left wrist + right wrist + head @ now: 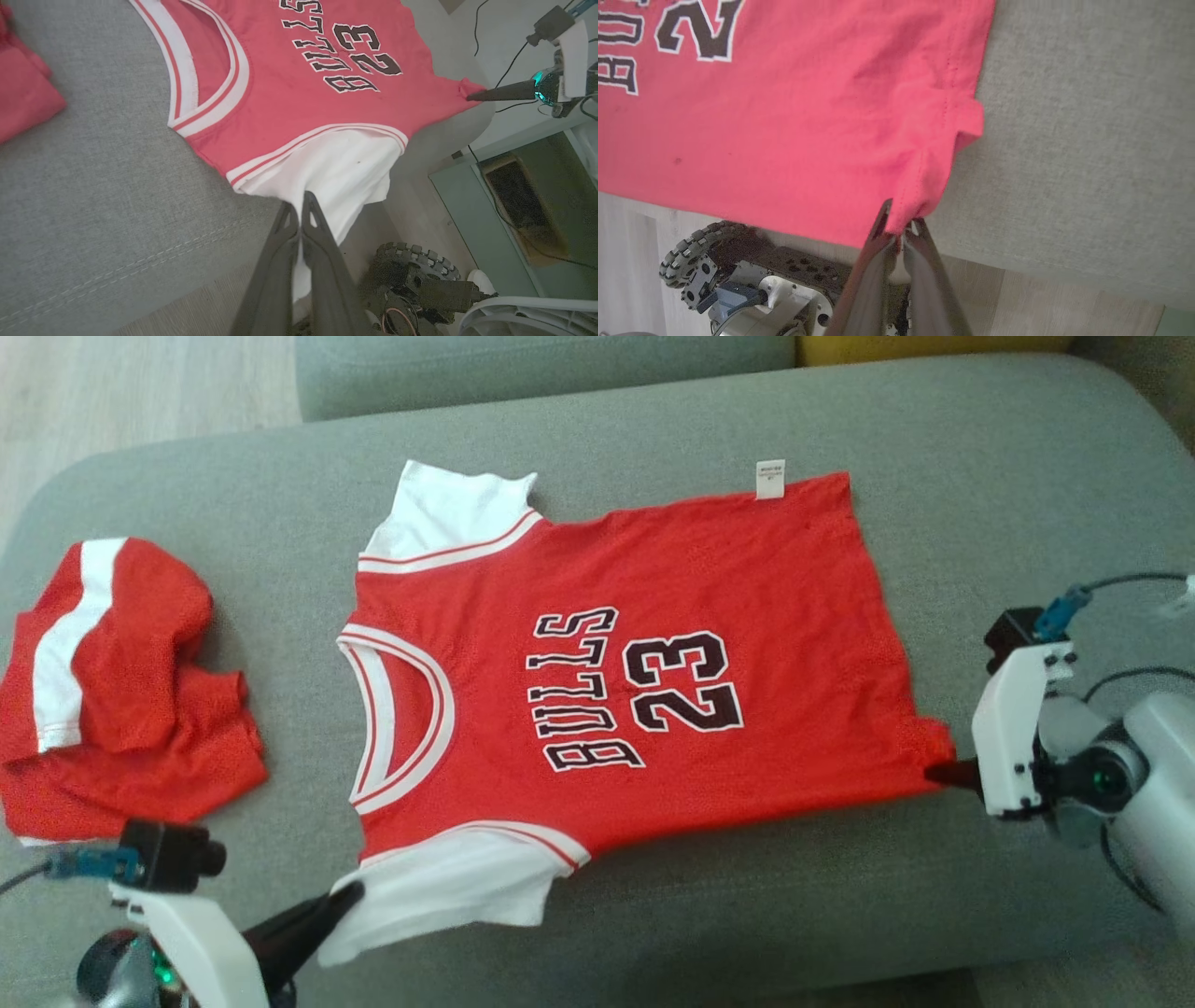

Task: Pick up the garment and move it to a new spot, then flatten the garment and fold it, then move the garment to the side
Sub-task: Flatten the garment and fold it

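The jersey (pixel 653 644) lies spread face up across the middle of the cushion (pixel 980 476), collar toward the cushion's left end and hem toward its right end. At the cushion's near edge the left gripper (pixel 347 894) is closed on the white sleeve (pixel 457 887), which overhangs that edge. Also at the near edge, further right, the right gripper (pixel 934 772) is pinched on the hem corner (pixel 924 747), and the cloth puckers at its tips. Red shorts (pixel 121 691) sit crumpled at the cushion's left end, apart from the jersey.

The body looks smooth, so flattening seems nearly done and the fold is likely the step in hand. The next move probably calls for both arms to lift together and carry the near side toward the cushion's far edge. They should keep the cloth taut between them so the sleeve and hem land level.
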